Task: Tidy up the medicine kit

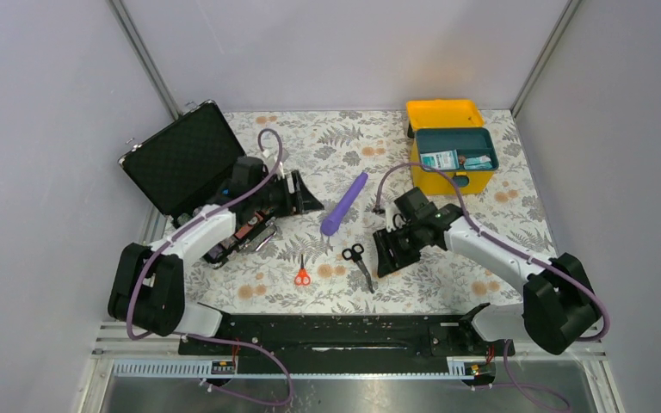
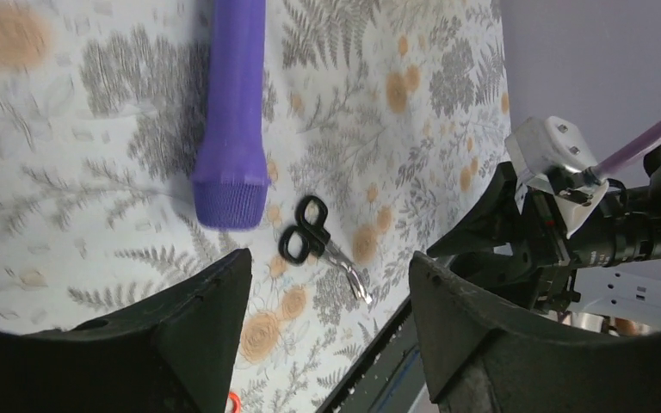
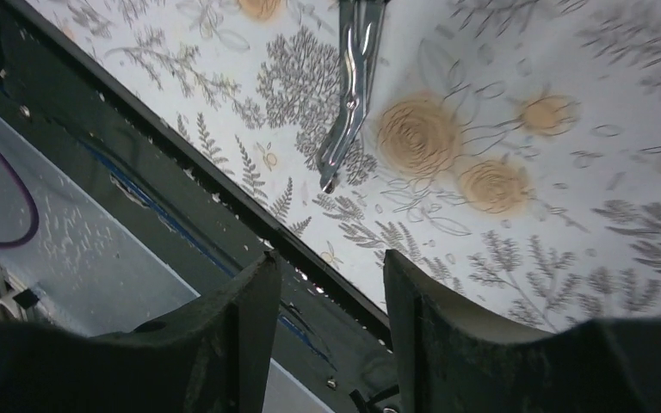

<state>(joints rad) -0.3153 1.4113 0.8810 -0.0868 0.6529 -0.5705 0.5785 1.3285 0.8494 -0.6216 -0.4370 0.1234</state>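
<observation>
Sitting at the far right corner of the floral-printed worktop (image 1: 310, 146), the boxy yellow plastic medicine kit (image 1: 452, 181) has its hinged yellow lid (image 1: 444, 114) thrown back. Its teal inner tray (image 1: 456, 133) shows a few small packets (image 1: 440, 159) lying in it. At the far left stands a black hard case (image 1: 181, 159), its lid also raised.

The left end effector (image 2: 329, 267) hangs low in front of the black case, pointing toward the middle of the worktop. Its fingers are apart with nothing between them. In its wrist view, the blunt end of a purple plastic cylinder (image 2: 232, 112) lies ahead. A pair of black-handled scissors (image 2: 314, 241) lies just beyond that, near the cylinder but not touching it.

The right end effector (image 3: 329, 262) is tipped down over the near-centre of the worktop, just to the right of the black-handled scissors. Its fingers are likewise parted and empty. Its wrist view shows the scissors' metal blades ahead of the fingers, tips toward the worktop's near edge.

A smaller pair of orange-handled scissors (image 1: 302, 274) lies left of the black pair, apart from it. Both arms are well away from the medicine kit.
</observation>
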